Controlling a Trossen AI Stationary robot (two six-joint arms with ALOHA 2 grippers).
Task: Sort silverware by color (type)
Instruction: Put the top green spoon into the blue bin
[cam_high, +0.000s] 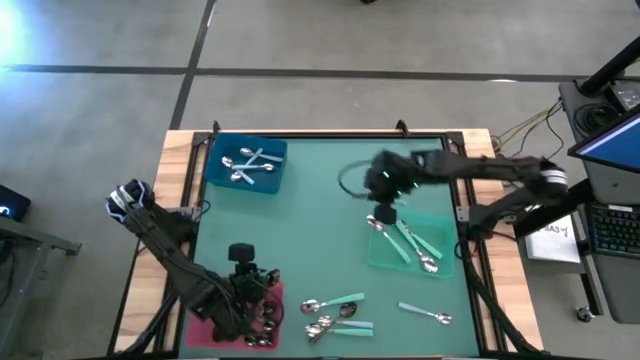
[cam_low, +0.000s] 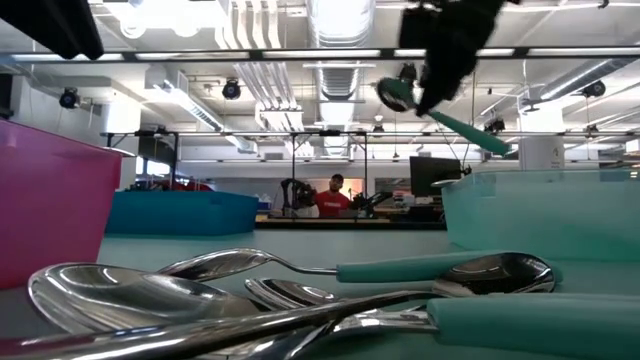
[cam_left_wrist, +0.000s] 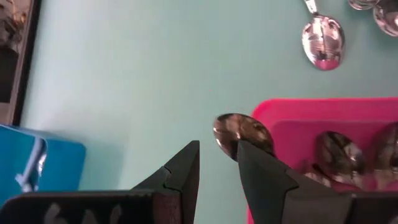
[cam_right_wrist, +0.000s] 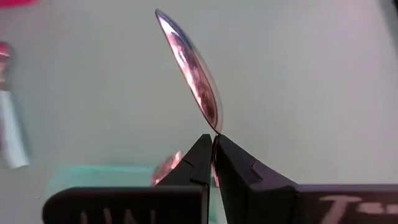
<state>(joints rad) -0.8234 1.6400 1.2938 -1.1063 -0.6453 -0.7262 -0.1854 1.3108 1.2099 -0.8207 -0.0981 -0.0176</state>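
- Right gripper (cam_high: 384, 214) is pinching a mint-handled spoon (cam_low: 440, 113) above the green tray (cam_high: 445, 264); it should lower before releasing
- Left gripper (cam_left_wrist: 217, 163), fingers spread, is hanging over the pink tray (cam_left_wrist: 280, 112), away from the green tray

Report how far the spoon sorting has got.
Partly done. Light-blue-handled spoons lie in the blue tray, black-handled ones in the pink tray, several mint ones in the green tray. The right gripper holds a mint spoon above it. A mixed pile remains.

The pink tray is partly hidden by the left gripper in the high view, its dark spoons (cam_high: 262, 325) indistinct.
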